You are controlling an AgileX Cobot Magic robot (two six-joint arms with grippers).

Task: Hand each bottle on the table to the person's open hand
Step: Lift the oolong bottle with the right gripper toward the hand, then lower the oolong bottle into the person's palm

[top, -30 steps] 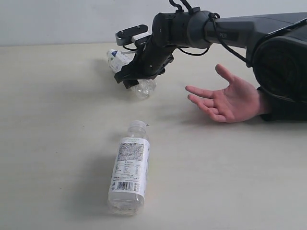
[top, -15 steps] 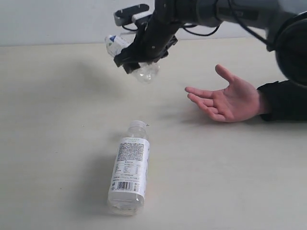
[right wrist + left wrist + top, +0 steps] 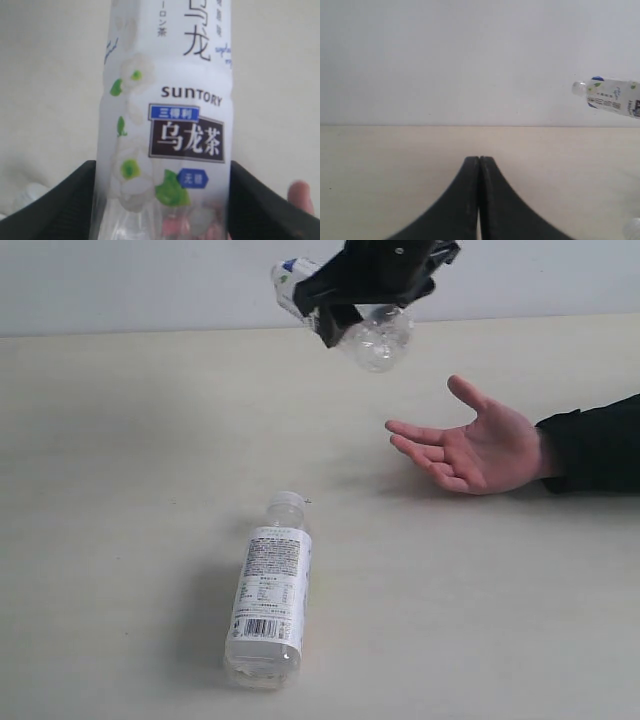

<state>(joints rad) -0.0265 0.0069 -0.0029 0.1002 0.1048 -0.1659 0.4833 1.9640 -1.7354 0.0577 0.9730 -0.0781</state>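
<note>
My right gripper (image 3: 352, 310) hangs high over the far side of the table (image 3: 120, 490), shut on a small clear bottle (image 3: 378, 337) with a green-and-white label. Up close, that bottle (image 3: 165, 125) fills the space between the two black fingers (image 3: 65, 205). It also shows in mid-air in the left wrist view (image 3: 612, 97). The person's open hand (image 3: 480, 450) rests palm up on the right, below and right of the held bottle. A white-label, white-cap bottle (image 3: 270, 590) lies on its side near the front. My left gripper (image 3: 479, 160) is shut and empty, high over the table.
The person's black sleeve (image 3: 595, 445) lies along the table's right edge. A pale wall (image 3: 150, 280) backs the table. One fingertip of the hand (image 3: 301, 195) shows past the held bottle in the right wrist view.
My right gripper has lifted the small bottle off the table and carried it up and to the right, toward the hand. The lying bottle and the hand have not moved.
</note>
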